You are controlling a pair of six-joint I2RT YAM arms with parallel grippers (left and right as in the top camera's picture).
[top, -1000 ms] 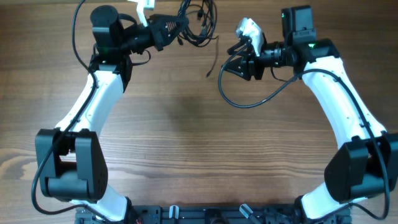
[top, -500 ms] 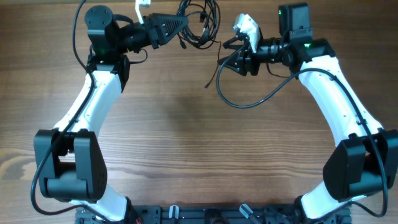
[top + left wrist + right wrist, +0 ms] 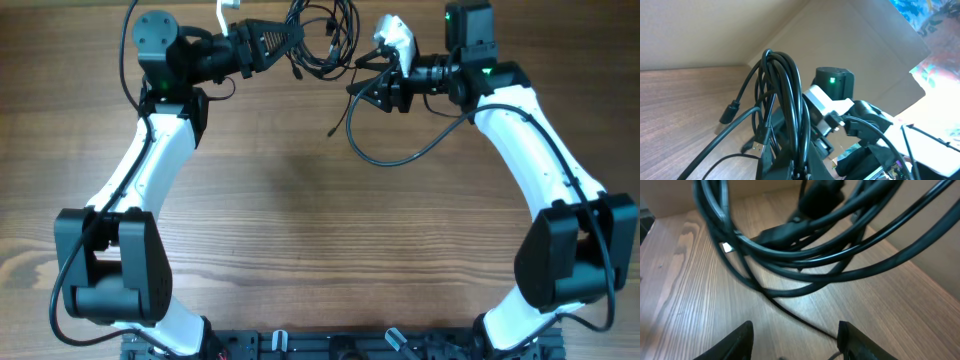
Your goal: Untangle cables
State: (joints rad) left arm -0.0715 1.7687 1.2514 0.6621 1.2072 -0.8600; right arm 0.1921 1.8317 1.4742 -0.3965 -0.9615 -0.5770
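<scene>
The cables (image 3: 320, 38) hang in a tangled black bundle from the left jaws, well above the table (image 3: 320, 230), about midway between the two arms. The left jaws, reaching in from the left, are closed tight on the left side of the bundle. In the left wrist view the cables (image 3: 789, 95) rise straight up out of the grip in several tall loops, with a dark plug (image 3: 730, 113) and a metal-tipped plug (image 3: 758, 147) dangling to the left of them. The right jaws point in from the right, just beside the bundle. They stand partly open with nothing gripped. In the right wrist view both fingertips (image 3: 743, 336) show well apart at the bottom edge, and the cables (image 3: 805, 255) cross in thick arcs above and beyond them, not between them. A small silver-ended plug (image 3: 726, 246) shows among those loops. One thin strand (image 3: 340, 115) trails from the bundle toward the near side, under the right jaws, and ends over bare wood. I cannot tell whether it touches the fingers. The right arm's own thicker wire (image 3: 395, 160) sags in a loop near that strand.
</scene>
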